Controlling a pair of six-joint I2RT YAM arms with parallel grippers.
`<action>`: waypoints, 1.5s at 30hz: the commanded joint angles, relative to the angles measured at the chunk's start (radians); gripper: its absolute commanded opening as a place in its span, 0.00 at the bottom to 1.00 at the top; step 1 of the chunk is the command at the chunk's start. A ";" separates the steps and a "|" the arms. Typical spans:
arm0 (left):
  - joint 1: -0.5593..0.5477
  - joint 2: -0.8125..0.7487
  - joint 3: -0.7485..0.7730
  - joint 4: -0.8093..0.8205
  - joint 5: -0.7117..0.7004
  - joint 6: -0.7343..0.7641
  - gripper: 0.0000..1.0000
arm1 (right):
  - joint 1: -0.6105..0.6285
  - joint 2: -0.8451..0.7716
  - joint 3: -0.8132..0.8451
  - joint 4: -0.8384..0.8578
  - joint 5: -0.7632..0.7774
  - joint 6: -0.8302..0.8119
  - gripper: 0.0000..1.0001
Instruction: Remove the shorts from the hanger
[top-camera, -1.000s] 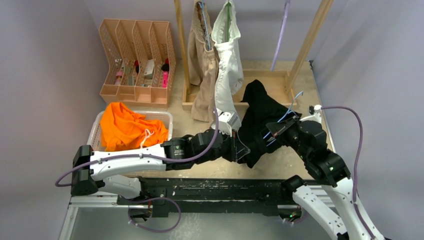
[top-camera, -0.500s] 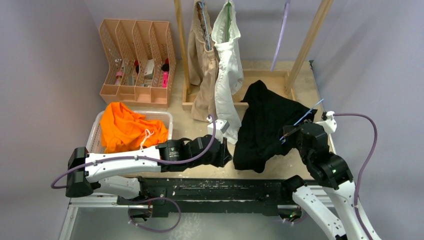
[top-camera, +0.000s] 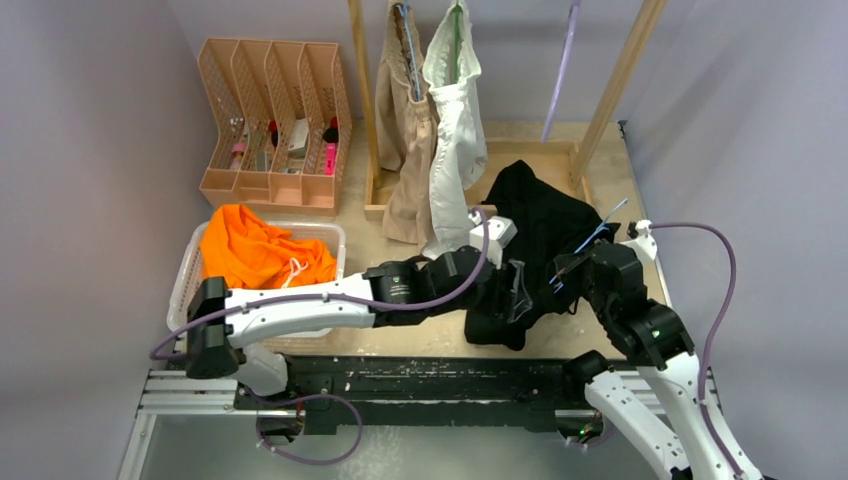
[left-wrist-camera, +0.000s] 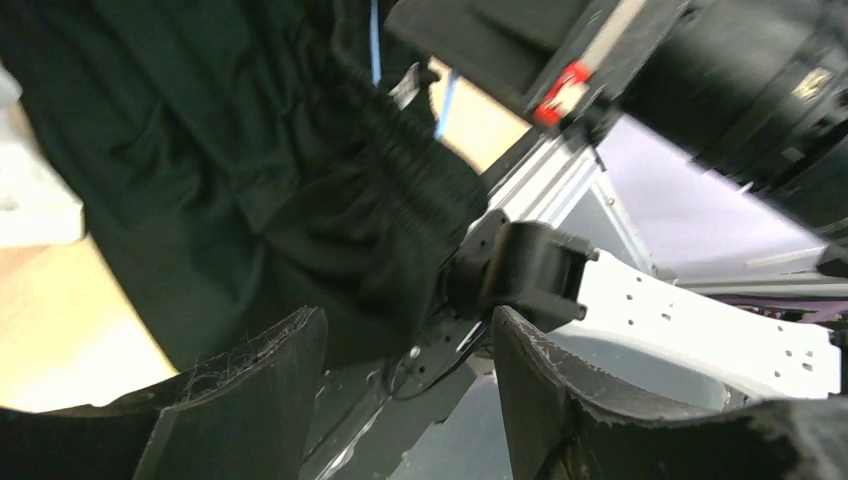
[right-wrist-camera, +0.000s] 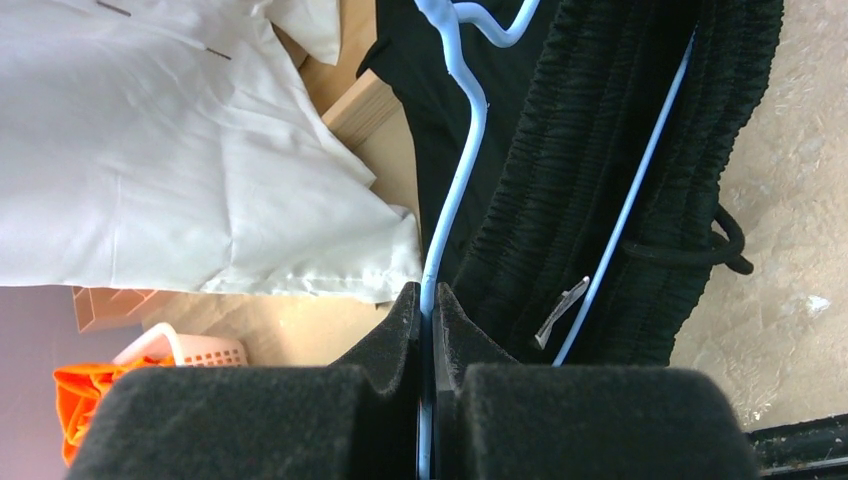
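the black shorts (top-camera: 540, 215) sit toward 3 o'clock on the table (top-camera: 420, 340), draped in a loose heap and not yet off the light blue hanger (right-wrist-camera: 468, 155). the right gripper (right-wrist-camera: 428, 300) has its jaws pinched shut on that hanger's wire, with the gathered waistband (right-wrist-camera: 590, 150) bunched along the wire toward its 1 o'clock. the left gripper (left-wrist-camera: 405, 340) hangs at the heap's 7 o'clock edge with its jaws spread apart and nothing between the pads; black cloth fills the wrist view just beyond them. the cloth looks light and limp, so it should fold and sag wherever it is lifted and offer no stiffness to push against; it will likely drag on the wire rather than slide cleanly. the ribbed elastic waistband looks the thickest, least slippery part, so a pinch there, close to the wire, seems the soundest hold, pulling away from the right gripper while that one pins the hanger. a grab at a leg hem would probably only stretch the fabric. the drawstring (right-wrist-camera: 715, 245) loops out at 6 o'clock of the waistband and could snag. the white shorts (top-camera: 455, 140) and beige shorts (top-camera: 400, 130) hang on the rack (top-camera: 358, 90) at 12 o'clock; the orange shorts (top-camera: 255, 255) lie in the basket (top-camera: 330, 232) at 9 o'clock.
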 joint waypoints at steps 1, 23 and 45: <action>-0.002 0.063 0.115 0.098 0.022 0.065 0.63 | -0.001 -0.005 -0.003 0.069 -0.019 -0.004 0.00; -0.002 0.249 0.268 0.033 -0.106 0.116 0.42 | -0.002 -0.011 -0.027 0.076 -0.033 0.005 0.00; -0.002 0.054 0.026 0.004 -0.080 0.043 0.00 | -0.001 -0.010 0.016 -0.057 0.061 0.053 0.00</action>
